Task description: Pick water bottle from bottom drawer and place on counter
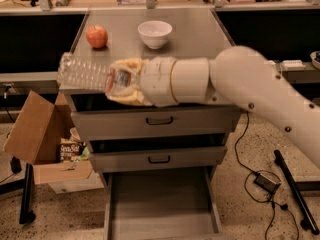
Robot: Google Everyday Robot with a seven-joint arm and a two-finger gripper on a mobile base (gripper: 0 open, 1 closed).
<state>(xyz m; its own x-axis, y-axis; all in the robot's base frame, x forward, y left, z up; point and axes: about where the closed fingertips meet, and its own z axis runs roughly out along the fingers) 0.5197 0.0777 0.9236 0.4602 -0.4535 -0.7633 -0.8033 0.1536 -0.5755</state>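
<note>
claw (125,81) pinching water bottle (82,73) (neck hidden) | bottle horizontal, base pointing camera-left | at counter (195,31) front edge

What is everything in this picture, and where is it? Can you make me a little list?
pincer: shut around the water bottle, at the front edge of the counter
water bottle: held sideways in the air, on the apple's side
counter: holds a red apple and a white bowl
bottom drawer: pulled open, floor showing
upper drawers: two, both closed
cardboard box: open, on the floor beside the cabinet
</note>
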